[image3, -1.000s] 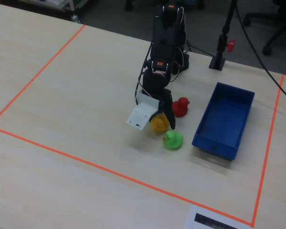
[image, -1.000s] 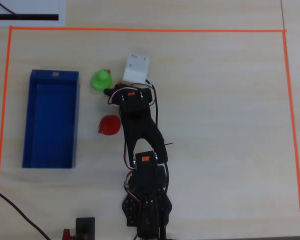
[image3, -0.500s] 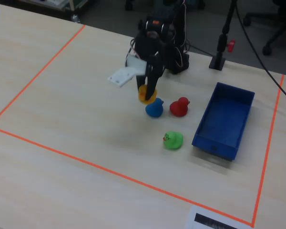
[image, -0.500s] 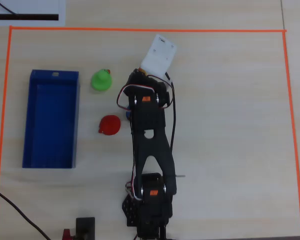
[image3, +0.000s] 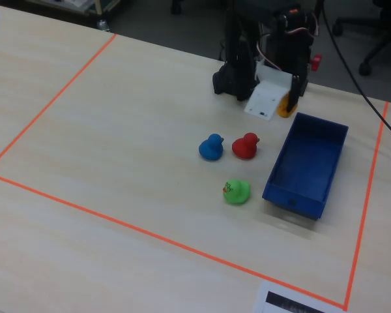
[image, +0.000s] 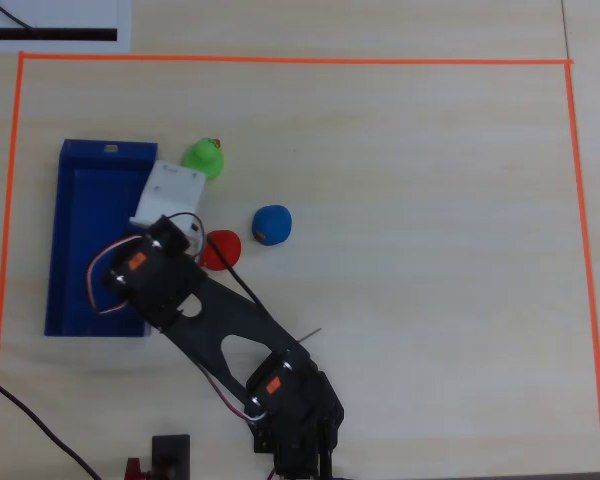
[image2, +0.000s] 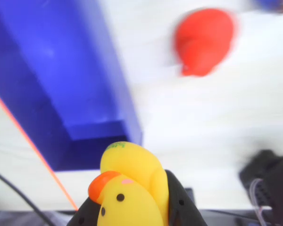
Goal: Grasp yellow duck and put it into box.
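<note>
The pincer (image2: 132,219) pinches the yellow duck (image2: 129,188), lifted off the surface (image3: 117,130) beside the blue box (image3: 306,163); red duck (image3: 246,147), blue duck (image3: 211,148) and green duck (image3: 236,191) sit nearby.

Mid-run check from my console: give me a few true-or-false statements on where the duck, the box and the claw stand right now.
1. The claw grips the yellow duck. True.
2. The yellow duck lies inside the blue box. False: it is held above the table at the box's edge; the box looks empty in the fixed view.
3. The red duck sits between the blue duck and the box in the fixed view. True.
4. The green duck is in the box. False: it stands on the table beside it.
</note>
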Robot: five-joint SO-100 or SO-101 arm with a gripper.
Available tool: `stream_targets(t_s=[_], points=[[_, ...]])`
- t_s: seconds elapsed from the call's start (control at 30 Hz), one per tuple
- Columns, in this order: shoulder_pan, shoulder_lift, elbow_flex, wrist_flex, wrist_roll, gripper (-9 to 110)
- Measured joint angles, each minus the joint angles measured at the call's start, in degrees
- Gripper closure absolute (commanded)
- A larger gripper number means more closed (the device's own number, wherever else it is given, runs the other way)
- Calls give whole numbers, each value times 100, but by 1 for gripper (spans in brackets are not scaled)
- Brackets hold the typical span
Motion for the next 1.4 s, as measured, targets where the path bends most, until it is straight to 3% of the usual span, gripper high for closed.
stream_targets(t_s=[0.33, 0.57, 0.77, 0.97, 1.1, 1.4], points=[[-466, -1969, -2004, -404, 97, 100], [-422, -2865, -2408, -809, -167, 63], [105, -2760, -1890, -861, -738, 52], [1072, -1274, -1591, -580, -1283, 56], [2004, 211, -826, -378, -1890, 66], [4605, 5229, 4676, -2514, -3463, 77]])
